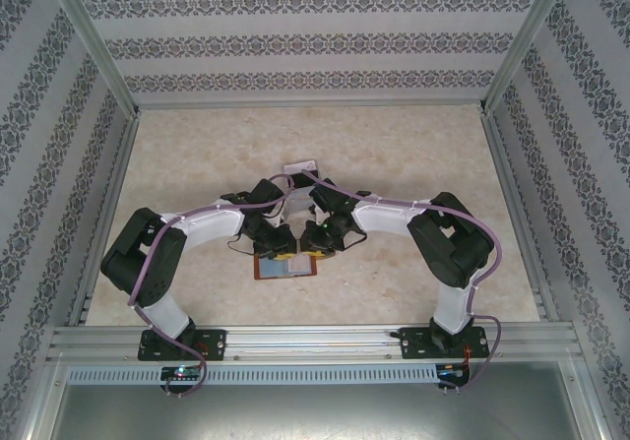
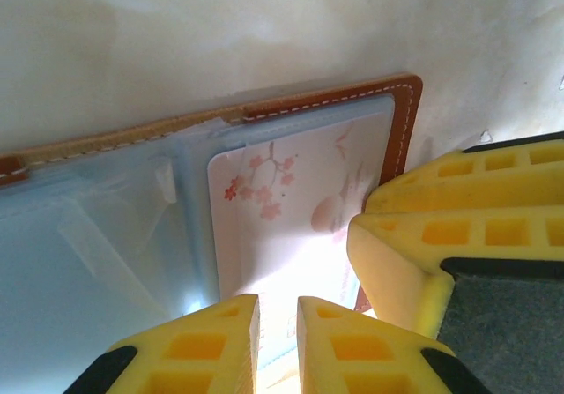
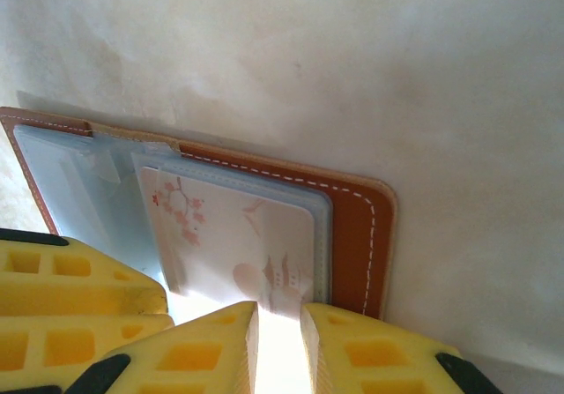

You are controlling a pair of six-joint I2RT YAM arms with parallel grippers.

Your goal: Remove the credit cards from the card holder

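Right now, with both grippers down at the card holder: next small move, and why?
Probably drag the blossom-print card a little out of its blue-grey pocket with the right gripper, while the left gripper pins the card holder. The card lies inside that pocket, and both grippers' tips sit at its near edge.

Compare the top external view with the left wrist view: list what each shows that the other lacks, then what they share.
Top external: the left arm and right arm whole, patterned walls, and a white item on the table beyond the card holder. Left wrist: a blossom-print card in a grey-blue pocket, white stitching on the leather, the left hand at the card's near edge, the right hand's fingers alongside. Shared: the open card holder on the pale table.
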